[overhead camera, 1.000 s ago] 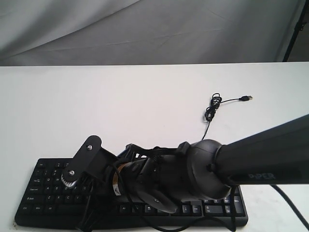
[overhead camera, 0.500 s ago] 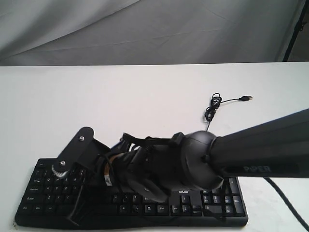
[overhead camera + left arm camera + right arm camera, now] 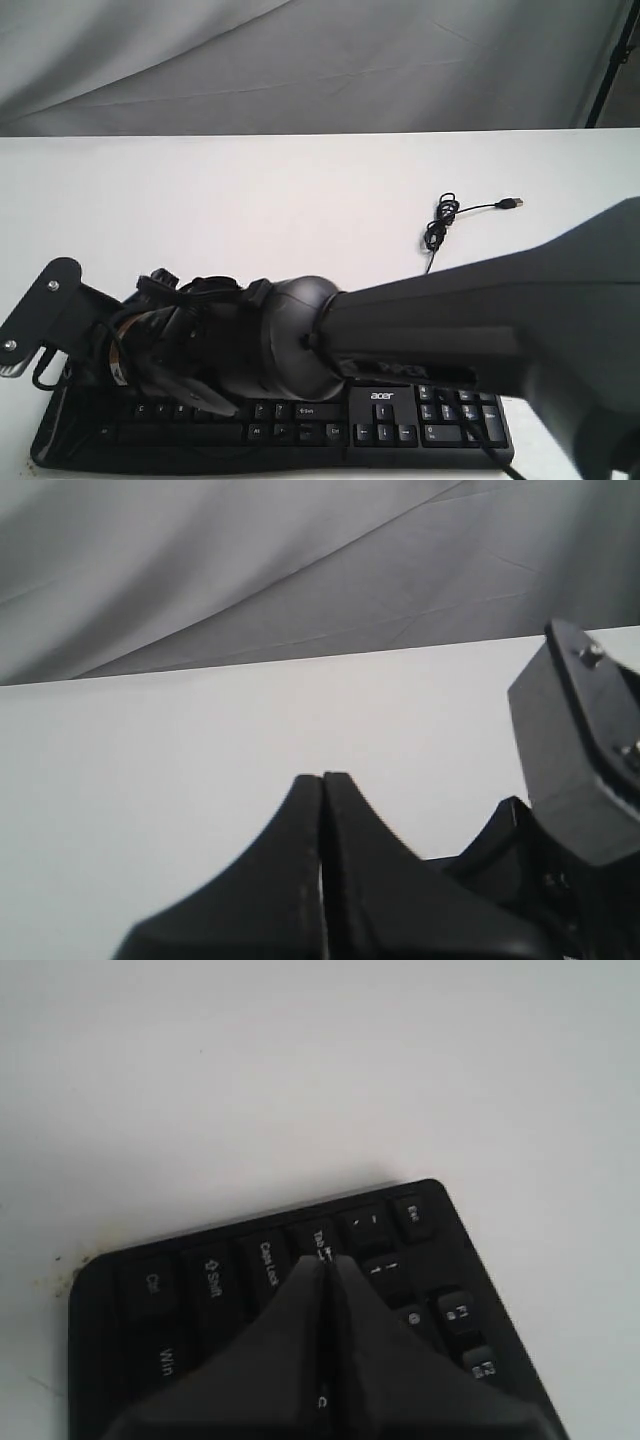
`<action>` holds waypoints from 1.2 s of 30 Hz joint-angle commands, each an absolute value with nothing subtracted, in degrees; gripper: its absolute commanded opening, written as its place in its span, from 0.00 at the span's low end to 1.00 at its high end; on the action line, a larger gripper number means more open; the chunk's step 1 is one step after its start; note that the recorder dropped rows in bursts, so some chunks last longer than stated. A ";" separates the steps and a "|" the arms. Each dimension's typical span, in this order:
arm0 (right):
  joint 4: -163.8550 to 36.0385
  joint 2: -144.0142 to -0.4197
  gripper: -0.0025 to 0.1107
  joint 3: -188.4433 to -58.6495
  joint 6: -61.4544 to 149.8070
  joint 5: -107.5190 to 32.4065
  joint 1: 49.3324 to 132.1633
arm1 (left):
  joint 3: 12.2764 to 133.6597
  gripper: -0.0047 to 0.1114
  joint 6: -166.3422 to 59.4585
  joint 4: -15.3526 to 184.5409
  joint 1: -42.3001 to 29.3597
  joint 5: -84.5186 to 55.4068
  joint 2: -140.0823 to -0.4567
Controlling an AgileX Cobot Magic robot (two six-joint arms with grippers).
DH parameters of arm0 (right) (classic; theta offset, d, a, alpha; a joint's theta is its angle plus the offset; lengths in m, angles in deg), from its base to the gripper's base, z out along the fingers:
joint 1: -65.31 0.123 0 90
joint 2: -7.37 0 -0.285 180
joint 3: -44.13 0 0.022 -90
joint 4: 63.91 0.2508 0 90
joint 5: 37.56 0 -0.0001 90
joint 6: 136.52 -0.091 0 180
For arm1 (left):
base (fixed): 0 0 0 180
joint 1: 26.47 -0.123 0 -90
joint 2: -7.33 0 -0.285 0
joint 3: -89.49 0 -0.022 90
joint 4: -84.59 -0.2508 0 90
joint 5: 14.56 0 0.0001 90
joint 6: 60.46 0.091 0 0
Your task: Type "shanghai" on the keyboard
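Observation:
The black keyboard point(image 3: 400, 425) lies along the table's near edge, its white acer logo point(image 3: 383, 396) showing. My right arm point(image 3: 300, 345) reaches across it to its left end and hides most of the letter keys. In the right wrist view my right gripper point(image 3: 328, 1258) is shut, empty, with its tips over the Tab key point(image 3: 320, 1237), beside Caps Lock and Shift on the keyboard point(image 3: 170, 1300); whether they touch is unclear. My left gripper point(image 3: 322, 777) is shut, empty, above bare white table. The thin USB cable point(image 3: 445, 218) lies coiled behind the keyboard.
The white table point(image 3: 250, 200) stretches back to a grey cloth backdrop point(image 3: 300, 60). The right arm's wrist bracket point(image 3: 35, 310) juts out past the keyboard's left end and shows as the right arm's wrist bracket point(image 3: 580, 750) close beside my left gripper.
My right arm has swung leftward along the keyboard, from the left-middle keys to the far left end, uncovering the acer logo and the keys around it. Both grippers stay shut.

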State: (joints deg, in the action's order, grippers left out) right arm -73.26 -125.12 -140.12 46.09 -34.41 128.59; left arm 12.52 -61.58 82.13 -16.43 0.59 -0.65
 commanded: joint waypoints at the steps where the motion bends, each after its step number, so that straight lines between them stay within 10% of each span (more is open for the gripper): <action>1: -73.67 -126.37 0.02 -140.78 46.47 -34.07 128.79 | 12.28 0.04 -61.74 82.12 -16.23 0.42 -0.46; 36: -72.31 -128.83 0.02 -140.78 46.26 -36.42 128.79 | 12.28 0.04 -61.74 82.12 -16.23 0.42 -0.46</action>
